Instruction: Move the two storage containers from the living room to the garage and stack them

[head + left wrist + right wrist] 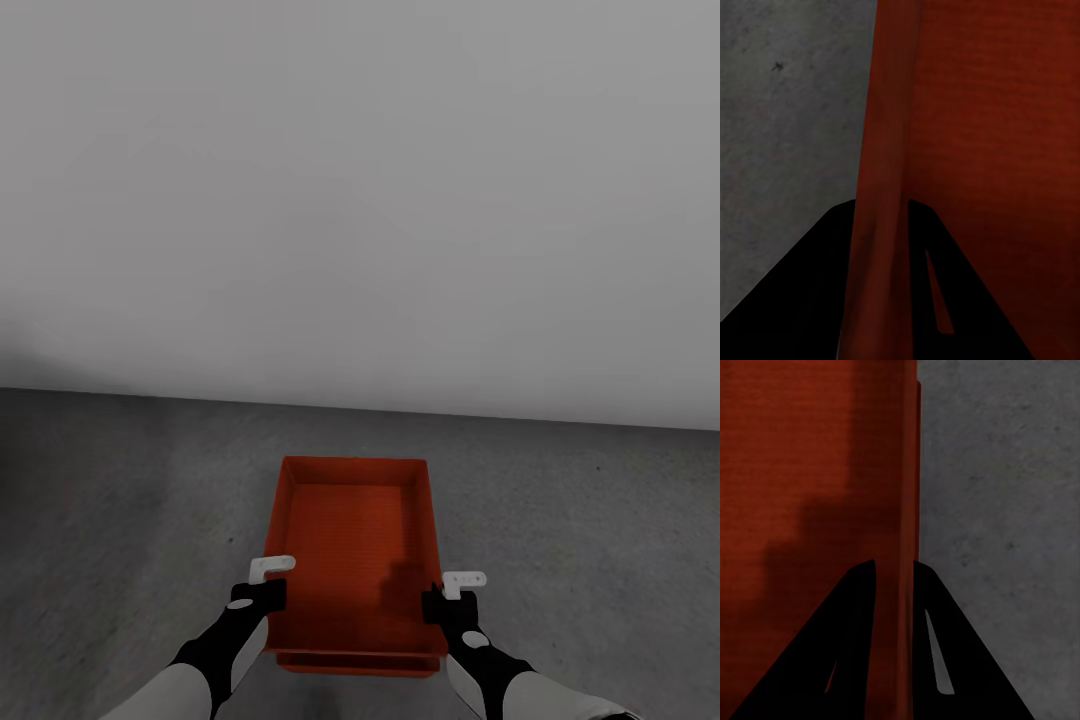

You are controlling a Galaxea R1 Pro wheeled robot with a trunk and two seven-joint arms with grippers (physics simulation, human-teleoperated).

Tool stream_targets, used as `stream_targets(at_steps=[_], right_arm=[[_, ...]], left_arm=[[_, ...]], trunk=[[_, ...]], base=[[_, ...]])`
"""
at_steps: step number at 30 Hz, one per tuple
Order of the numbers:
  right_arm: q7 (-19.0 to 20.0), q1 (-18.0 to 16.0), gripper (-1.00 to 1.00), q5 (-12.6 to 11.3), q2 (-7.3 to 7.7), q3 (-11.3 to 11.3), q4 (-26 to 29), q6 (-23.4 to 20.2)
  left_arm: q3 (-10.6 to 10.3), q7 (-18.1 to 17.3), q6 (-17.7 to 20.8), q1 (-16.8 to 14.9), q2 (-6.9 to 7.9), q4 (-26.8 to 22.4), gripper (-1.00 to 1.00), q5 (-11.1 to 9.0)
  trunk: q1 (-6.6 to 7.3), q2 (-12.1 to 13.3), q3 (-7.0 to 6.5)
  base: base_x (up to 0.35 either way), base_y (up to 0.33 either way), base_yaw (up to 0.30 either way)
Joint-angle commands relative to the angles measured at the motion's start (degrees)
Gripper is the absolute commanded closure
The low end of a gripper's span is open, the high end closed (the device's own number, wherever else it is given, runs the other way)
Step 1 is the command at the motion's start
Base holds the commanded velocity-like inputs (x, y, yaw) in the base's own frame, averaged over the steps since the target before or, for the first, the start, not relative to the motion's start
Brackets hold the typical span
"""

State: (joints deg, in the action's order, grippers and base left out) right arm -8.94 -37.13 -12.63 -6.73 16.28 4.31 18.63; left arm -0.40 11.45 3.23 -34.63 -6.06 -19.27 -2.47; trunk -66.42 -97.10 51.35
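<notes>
Straddling both side walls, left gripper (pixel 268 583) and right gripper (pixel 450 592) clamped on lidless red-orange container (pixel 355 540).

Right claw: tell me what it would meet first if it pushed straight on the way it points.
The right claw straddles the container's side wall, so pushing on only slides it further down that wall. The grey concrete floor looks next, though depth is unclear.
</notes>
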Motion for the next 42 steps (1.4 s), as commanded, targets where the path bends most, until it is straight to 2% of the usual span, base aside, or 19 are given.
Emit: stream_targets(at_steps=[1,28,42], right_arm=[[-0.22,-0.05,1.0,-1.17,-0.01,-1.52,-0.07,0.44],[-0.22,-0.04,1.0,-1.19,-0.01,-1.52,-0.08,0.44],[-0.23,-0.03,1.0,-1.23,-0.04,-1.52,-0.09,0.44]], left_arm=[[0.75,0.51,0.37,0.0,-0.01,-0.16,1.0,0.1],[0.66,0.51,0.36,0.0,0.0,-0.16,1.0,0.1],[0.66,0.51,0.37,0.0,-0.08,-0.2,1.0,0.1]], trunk=[[0.01,-0.02,0.04],[0.01,-0.02,0.06],[0.01,-0.02,1.13]], base=[[0.0,0.0,0.0],[-0.027,0.0,0.0],[0.0,0.0,0.0]])
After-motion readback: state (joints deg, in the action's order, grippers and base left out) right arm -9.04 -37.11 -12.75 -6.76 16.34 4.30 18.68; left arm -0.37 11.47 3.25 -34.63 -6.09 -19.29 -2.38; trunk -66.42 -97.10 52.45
